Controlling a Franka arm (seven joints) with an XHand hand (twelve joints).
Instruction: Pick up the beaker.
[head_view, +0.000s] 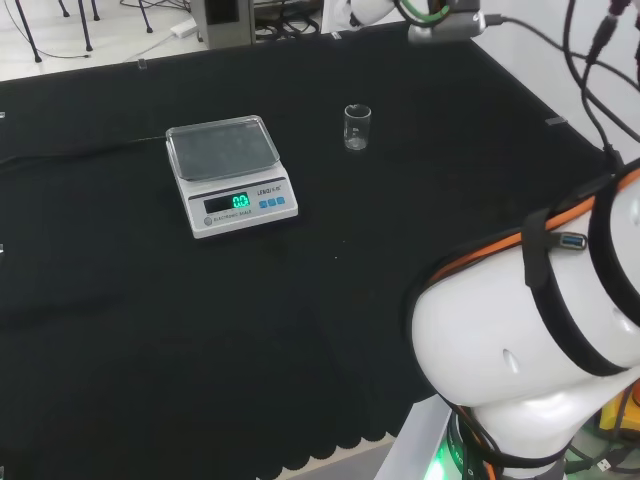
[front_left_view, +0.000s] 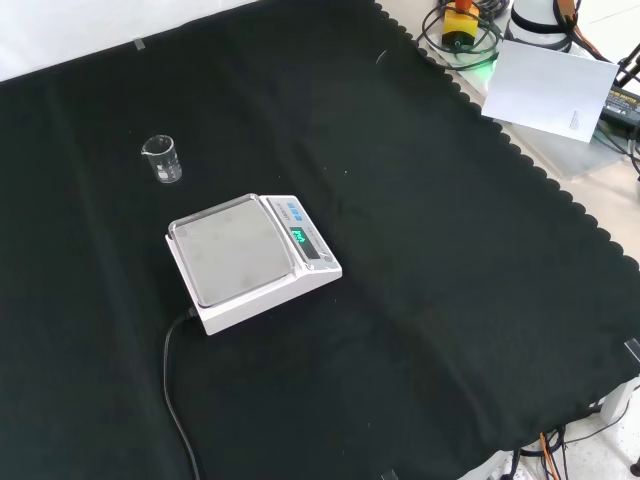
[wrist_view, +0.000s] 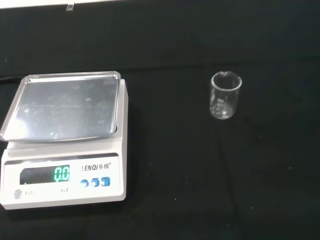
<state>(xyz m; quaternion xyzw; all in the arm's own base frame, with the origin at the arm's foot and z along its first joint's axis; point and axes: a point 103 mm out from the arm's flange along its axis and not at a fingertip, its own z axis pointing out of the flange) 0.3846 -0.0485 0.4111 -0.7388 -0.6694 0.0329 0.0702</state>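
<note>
- Clear glass, small and cylindrical: the beaker (head_view: 357, 127) stands upright and apparently empty on the black cloth (head_view: 150, 330), upper centre of the head view, upper left of the front view (front_left_view: 162, 158), and right of centre in the wrist view (wrist_view: 225, 95).
- To its left in the head view sits a white scale (head_view: 230, 175) with a brushed metal pan and a lit green display; the two are apart, with bare cloth between them. A dark cable (front_left_view: 175, 390) runs from the scale toward the lower edge of the front view.
- Whether the fingers are released, clenched or grasping anything, I cannot tell; the beaker itself stands free, with nothing touching it.
- Judged risks: the beaker looks light and smooth-walled, so a finger arriving off-centre could tip it or skid it across the cloth. Its transparency against black makes the rim hard to locate. A sweep from the scale's side could nudge the scale.
</note>
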